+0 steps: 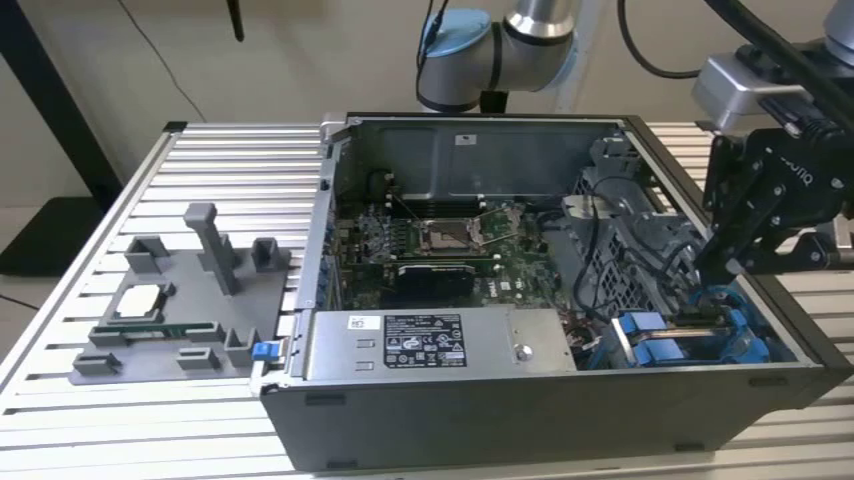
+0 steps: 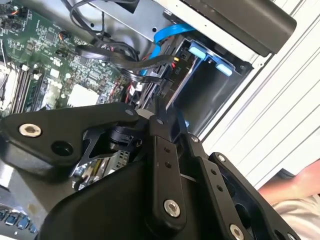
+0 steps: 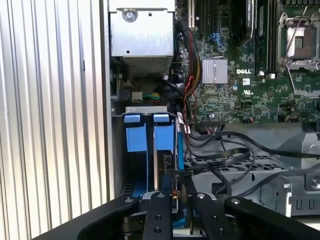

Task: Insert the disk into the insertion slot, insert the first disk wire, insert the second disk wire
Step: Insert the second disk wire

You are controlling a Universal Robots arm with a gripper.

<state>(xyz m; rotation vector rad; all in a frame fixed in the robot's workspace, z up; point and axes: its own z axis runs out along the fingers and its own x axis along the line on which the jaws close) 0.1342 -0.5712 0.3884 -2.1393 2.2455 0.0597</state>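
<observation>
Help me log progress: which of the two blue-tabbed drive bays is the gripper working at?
In the first wrist view, the gripper sits over the bay whose blue tab is nearer the motherboard; the other tab is beside the case wall.

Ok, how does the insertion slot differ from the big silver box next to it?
The silver box is closed sheet metal with a black-and-white label; the insertion slot is an open bay holding blue plastic parts. The gripper hangs over the insertion slot, not over the silver box. The silver box looks the wider. Both sit side by side along one wall of the open computer case.
</observation>
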